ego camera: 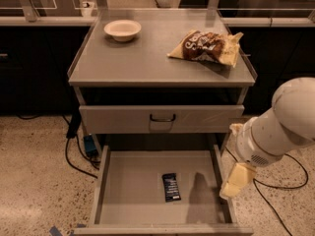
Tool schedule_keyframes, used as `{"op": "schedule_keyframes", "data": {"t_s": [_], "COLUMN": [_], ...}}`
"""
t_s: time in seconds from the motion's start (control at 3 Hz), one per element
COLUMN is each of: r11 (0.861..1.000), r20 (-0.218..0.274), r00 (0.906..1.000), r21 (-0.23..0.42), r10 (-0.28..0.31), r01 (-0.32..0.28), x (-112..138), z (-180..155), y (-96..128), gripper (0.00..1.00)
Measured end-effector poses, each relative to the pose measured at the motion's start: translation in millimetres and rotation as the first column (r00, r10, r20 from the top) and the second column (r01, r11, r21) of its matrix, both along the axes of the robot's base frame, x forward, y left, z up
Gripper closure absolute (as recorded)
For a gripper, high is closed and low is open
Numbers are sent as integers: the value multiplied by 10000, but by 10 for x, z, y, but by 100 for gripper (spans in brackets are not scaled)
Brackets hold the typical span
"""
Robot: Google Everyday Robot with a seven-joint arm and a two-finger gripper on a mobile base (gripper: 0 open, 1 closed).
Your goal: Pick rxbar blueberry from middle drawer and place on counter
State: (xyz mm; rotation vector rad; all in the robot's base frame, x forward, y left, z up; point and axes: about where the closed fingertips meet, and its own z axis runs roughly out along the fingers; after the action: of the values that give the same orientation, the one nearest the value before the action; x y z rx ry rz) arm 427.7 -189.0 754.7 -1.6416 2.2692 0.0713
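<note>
Navy-blue wrapping with pale print marks the small flat rectangular snack bar [171, 187], which lies flat on the floor of the wide shallow grey metal drawer [129, 191]. It sits a little right of the middle and nearer the front edge, its long side running front to back. That drawer stands open at the bottom of the small cart. The pale cream hand [236, 180] hangs at the end of the bulky white arm [275, 132] on the right, over the drawer's right side wall. It is apart from the bar and touches nothing that can be seen; whether it is open or closed cannot be told from this angle. Its dark shadow falls on the drawer floor just right of the bar. Above, a closed grey drawer with a dark loop handle [162, 118] sits under the flat grey metal desk [147, 58]. On the desk rest a shallow cream round bowl [122, 30] at the back left and a crinkled brown-and-yellow chip bag [207, 46] at the back right, well apart. Black cables [74, 154] trail over the speckled floor [34, 181] left of the cart.
</note>
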Motion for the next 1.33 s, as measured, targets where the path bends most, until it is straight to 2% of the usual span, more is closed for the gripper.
{"op": "schedule_keyframes", "data": {"t_s": [0.33, 0.67, 1.0, 1.33], "r11": [9985, 9985, 9983, 9982], "r20": [-143, -144, -45, -39], "r00": [9998, 9998, 9997, 9996], "r21": [522, 518, 544, 533], "r10": [153, 155, 231, 263], "r01": [-146, -147, -228, -261], "x": [16, 15, 100, 271], "z": [-338, -343, -559, -979], "y": [154, 157, 250, 385], "gripper": [0, 0, 0, 0]}}
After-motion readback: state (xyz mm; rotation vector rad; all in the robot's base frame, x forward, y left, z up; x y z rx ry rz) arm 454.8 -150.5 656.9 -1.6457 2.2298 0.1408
